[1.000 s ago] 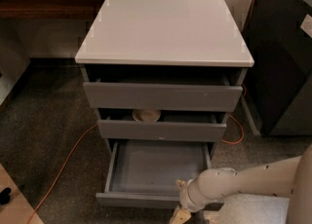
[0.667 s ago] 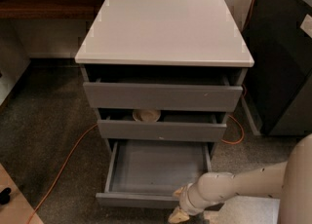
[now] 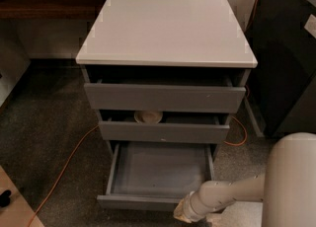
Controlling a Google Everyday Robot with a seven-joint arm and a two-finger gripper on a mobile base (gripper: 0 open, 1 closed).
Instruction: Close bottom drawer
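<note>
Bottom drawer: lowest of three grey drawers in the cabinet, standing pulled far out past the front edge of the white tabletop. Its grey inner floor is exposed almost in full. Its flat front sits low, well forward of the two fronts above.

Tool: low, forward of the tabletop's front edge and inward of its front right corner. It is at the right end of the bottom drawer's front panel and looks to be touching it; contact is not certain from where I stand. Whether the tool is open or closed: mostly closed. No sign that it has hold of anything.

Arm: pale, reaching in from the lower right, running leftward to the tool.

Middle drawer: out a little beyond the front edge, with a round beige bowl showing inside, left of centre.

Top drawer: taller front, also slightly out, with a dark gap under the tabletop.

Orange cable: on the floor, running from the lower left toward the cabinet base. A second loop shows beyond the right side.

Dark cabinet: stands beside the right edge.
</note>
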